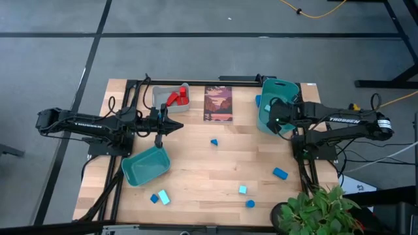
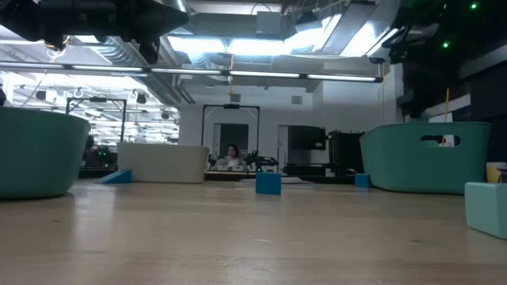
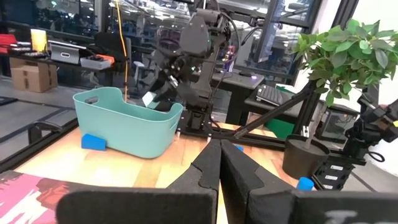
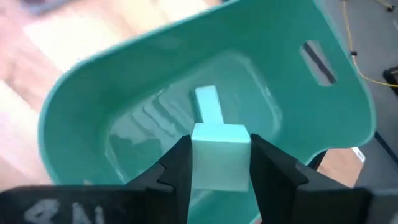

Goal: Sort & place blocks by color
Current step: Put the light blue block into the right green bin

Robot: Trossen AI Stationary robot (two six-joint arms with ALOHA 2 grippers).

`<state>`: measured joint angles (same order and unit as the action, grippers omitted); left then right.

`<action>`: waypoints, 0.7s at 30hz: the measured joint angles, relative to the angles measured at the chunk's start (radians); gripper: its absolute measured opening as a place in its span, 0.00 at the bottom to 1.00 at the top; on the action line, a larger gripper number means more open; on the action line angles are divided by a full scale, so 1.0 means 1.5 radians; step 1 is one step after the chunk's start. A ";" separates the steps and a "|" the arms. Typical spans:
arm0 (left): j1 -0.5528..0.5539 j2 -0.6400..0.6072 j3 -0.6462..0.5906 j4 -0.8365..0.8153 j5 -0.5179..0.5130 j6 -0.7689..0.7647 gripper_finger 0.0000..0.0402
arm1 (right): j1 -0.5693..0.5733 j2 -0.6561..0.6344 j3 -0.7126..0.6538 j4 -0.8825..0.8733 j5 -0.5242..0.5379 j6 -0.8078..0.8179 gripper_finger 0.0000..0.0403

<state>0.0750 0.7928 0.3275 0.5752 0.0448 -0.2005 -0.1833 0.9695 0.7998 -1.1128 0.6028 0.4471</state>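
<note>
A light cyan block point(image 4: 218, 155) is clamped between the fingers of the right gripper point(image 4: 219, 163), held above the open mouth of the teal bin point(image 4: 93, 81); its rim rings the gripper with free room on every side, and another cyan block point(image 4: 208, 102) lies on the bin floor below. The left gripper point(image 1: 177, 125), clenched empty, hangs between the grey bin point(image 1: 160, 94) and a second teal bin point(image 1: 134, 171).
</note>
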 joint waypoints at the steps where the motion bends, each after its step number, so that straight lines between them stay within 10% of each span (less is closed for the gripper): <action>1: 0.000 0.000 0.000 0.000 0.000 0.000 0.00 | 0.000 -0.002 0.002 -0.001 0.004 0.015 0.32; 11: 0.000 0.000 0.000 0.000 0.000 0.000 0.00 | 0.007 -0.008 -0.003 0.084 -0.081 0.137 0.32; 21: 0.000 0.000 0.000 -0.004 0.002 0.000 0.00 | 0.007 0.004 -0.099 0.100 0.054 0.328 0.32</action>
<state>0.0750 0.7925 0.3271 0.5694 0.0471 -0.2005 -0.1722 0.9749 0.6506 -0.9625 0.6842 0.9387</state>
